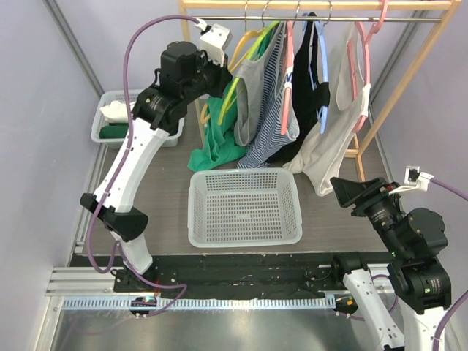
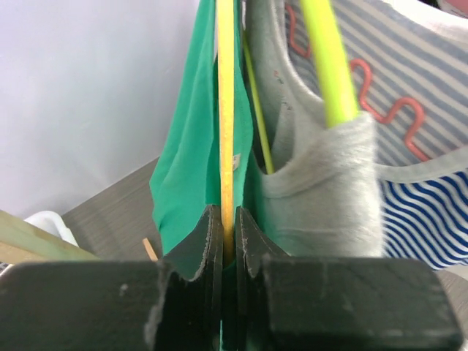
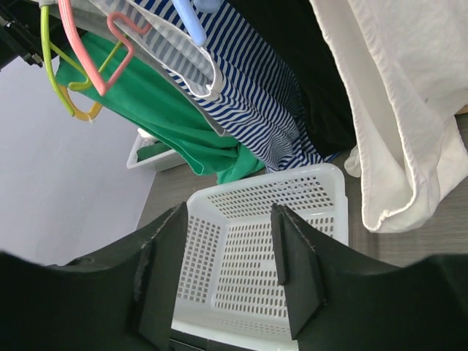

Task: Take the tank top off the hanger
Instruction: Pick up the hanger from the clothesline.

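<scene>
Left gripper (image 2: 228,219) clamps what looks like the yellow hanger (image 2: 227,110) — green tank top (image 2: 186,168) hangs vertically around it; right gripper (image 3: 227,270) well apart, jaws parted.

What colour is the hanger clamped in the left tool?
Yellow-orange. The hanger in the left tool shows best in the left wrist view.

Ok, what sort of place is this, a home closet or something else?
Likely a robot lab cell staged as a laundry corner: a wooden rail hung with tops on hangers, a white basket below, and two arms bolted to the table edge.
</scene>
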`<state>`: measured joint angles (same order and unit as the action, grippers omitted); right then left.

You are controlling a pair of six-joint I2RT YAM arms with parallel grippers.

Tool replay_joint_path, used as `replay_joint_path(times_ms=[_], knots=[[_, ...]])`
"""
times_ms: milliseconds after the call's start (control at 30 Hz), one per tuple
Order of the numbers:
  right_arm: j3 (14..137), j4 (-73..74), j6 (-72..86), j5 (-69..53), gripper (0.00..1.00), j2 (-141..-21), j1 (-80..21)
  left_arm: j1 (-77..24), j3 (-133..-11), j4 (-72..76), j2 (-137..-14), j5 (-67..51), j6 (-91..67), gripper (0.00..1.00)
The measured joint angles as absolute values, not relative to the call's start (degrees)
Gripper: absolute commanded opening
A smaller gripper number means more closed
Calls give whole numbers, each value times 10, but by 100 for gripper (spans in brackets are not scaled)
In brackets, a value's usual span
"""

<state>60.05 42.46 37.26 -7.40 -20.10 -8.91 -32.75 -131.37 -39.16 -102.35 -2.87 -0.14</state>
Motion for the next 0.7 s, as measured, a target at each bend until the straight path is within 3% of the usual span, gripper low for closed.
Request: replay_joint_path(times_ms=[300,700], knots=[[583,399,373,-87,49,-208,-89,-350,-1314,-392,-983,15,15,0],[585,400,371,-88,54,-222,-89,-350,-1283,-410,-898,38,14,0]])
